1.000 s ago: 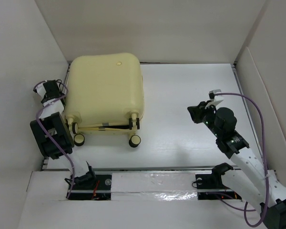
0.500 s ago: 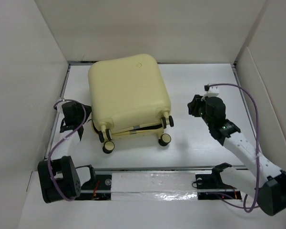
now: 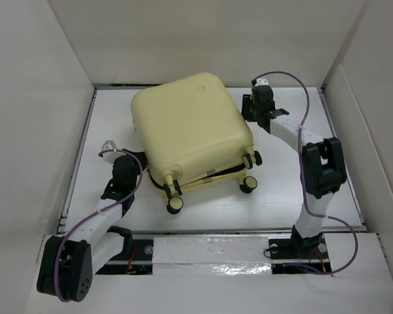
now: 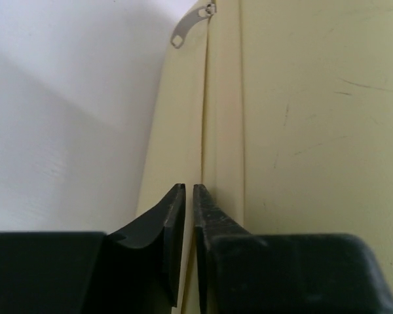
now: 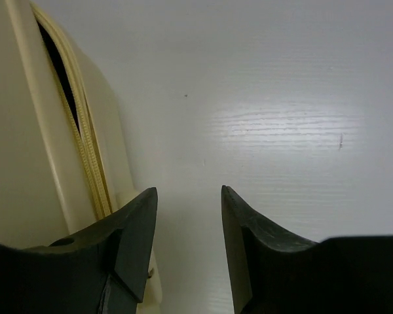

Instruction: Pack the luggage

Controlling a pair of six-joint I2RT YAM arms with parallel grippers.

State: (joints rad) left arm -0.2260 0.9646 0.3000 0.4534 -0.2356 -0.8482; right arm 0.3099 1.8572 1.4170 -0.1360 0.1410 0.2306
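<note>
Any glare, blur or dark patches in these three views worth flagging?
Top view: even light, glare only on the shiny strip at the near edge, faint shadow by the luggage. Left wrist: luggage fills the centre and right, slightly soft; left claw nearly black. Right wrist: bright glare patch on the table; right claw dark.

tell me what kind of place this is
Probably a robot lab test cell: white table walled by plain white panels, left arm and right arm bolted at its near edge.
</note>
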